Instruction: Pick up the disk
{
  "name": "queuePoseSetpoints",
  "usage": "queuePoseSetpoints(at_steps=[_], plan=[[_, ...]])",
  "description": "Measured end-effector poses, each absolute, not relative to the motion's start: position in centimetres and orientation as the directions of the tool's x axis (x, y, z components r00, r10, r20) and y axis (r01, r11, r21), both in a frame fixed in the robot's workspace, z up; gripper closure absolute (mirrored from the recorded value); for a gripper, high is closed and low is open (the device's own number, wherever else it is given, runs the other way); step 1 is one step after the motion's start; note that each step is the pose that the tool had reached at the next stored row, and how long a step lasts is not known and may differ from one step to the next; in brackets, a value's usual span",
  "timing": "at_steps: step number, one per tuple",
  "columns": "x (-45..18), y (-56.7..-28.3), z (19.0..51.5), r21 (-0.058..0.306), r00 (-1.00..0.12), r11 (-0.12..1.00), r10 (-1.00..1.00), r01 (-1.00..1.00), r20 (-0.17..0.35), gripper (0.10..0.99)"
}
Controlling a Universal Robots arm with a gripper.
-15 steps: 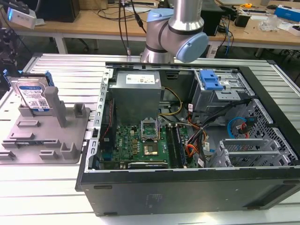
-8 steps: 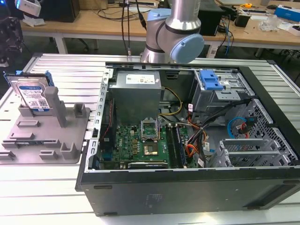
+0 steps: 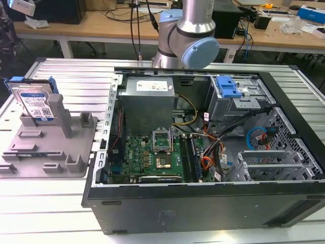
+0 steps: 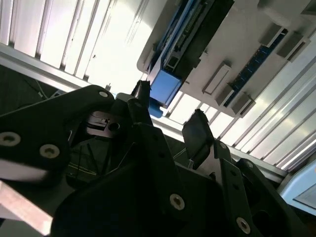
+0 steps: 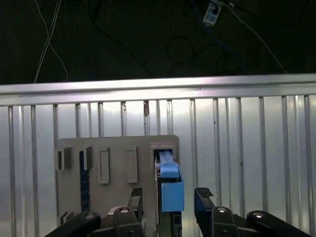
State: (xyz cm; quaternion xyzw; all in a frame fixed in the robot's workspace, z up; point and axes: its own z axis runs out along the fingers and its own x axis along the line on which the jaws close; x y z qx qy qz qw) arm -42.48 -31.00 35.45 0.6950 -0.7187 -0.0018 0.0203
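Closest to the wrist cameras is the gripper (image 5: 169,198). Its two black fingers (image 5: 203,195) are spread wide and hold nothing. In the first wrist view the blue end of the disk (image 5: 171,187) appears between them, with a gap on each side, so I judge that nothing is gripped yet. How high the fingertips hang over the disk I cannot tell.

The disk stands on its edge in a slot of the grey holder (image 3: 56,152), at the exterior view's left, with its labelled face showing. This position seems practical: the upper edge and both flat faces are free, and open fingers coming from above can go on either side of it. The wide opening probably gives room for the blue side rails.

Just beside the disk rises an upright post (image 3: 57,109) of the holder – the one thing close enough to disturb a finger, in my opinion. The holder lies on the ribbed metal table (image 3: 66,71).

Further off, toward the exterior view's right, the open computer case (image 3: 203,203) lies on the same table, with a blue latch (image 3: 227,86) inside – well apart from the disk. Behind it stand the arm (image 3: 189,30) and wooden desks (image 3: 101,25).
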Motion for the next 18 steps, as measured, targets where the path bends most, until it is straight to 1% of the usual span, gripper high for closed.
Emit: queuePoseSetpoints(at_steps=[1, 2, 3, 10, 18], plan=[[-42.5, -31.0, 35.4, 0.03, -0.031, 0.032, -0.999, -0.999, 0.027, 0.545], [-42.5, -31.0, 35.4, 0.022, -0.028, 0.029, -0.999, -0.999, 0.027, 0.545], [-42.5, -31.0, 35.3, 0.006, -0.019, 0.019, -0.999, -1.0, 0.026, 0.545], [-41.9, -31.0, 34.9, 0.008, -0.019, 0.019, -0.999, -1.0, 0.026, 0.545], [-41.9, -31.0, 33.3, 0.011, -0.019, 0.019, -0.999, -1.0, 0.026, 0.545]])
